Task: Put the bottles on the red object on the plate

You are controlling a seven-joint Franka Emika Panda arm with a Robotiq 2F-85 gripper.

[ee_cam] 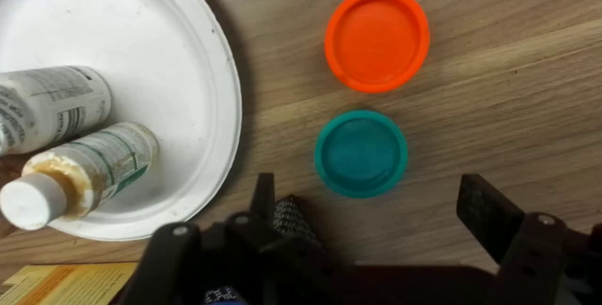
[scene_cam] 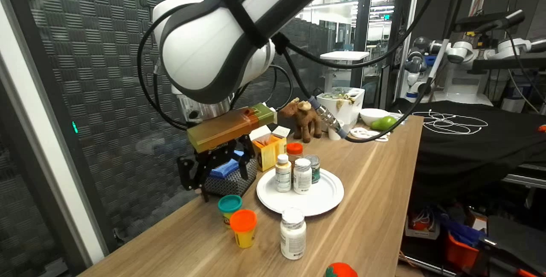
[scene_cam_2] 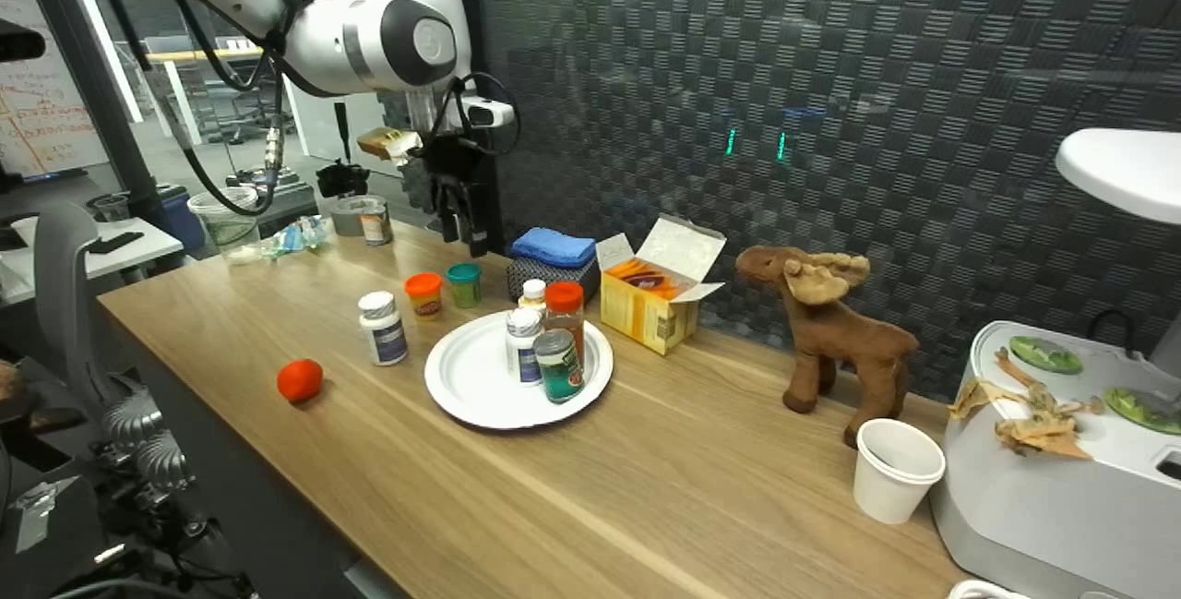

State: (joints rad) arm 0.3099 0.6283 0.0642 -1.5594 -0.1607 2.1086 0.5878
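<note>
I hold my claw (ee_cam: 369,197) wide above the bench (scene_cam: 371,174); in an exterior view, a white bottle (scene_cam: 293,235) stands nearer, to its right, and four other bottles (scene_cam: 302,177) stand on the white plate (scene_cam: 318,204), also right.

Can see only part of the plate (ee_cam: 188,74) in the wrist view, cut by the top and left edges, and of a white bottle (ee_cam: 77,103), cut at left. Cannot read the print on the lone white bottle (scene_cam: 293,237) in an exterior view, nor see below the top of the red round thing (scene_cam: 344,270), cut by the bottom edge. Lose most of the slim bottle (scene_cam_2: 532,290) in an exterior view behind the white bottle and red-capped jar (scene_cam_2: 566,308).
</note>
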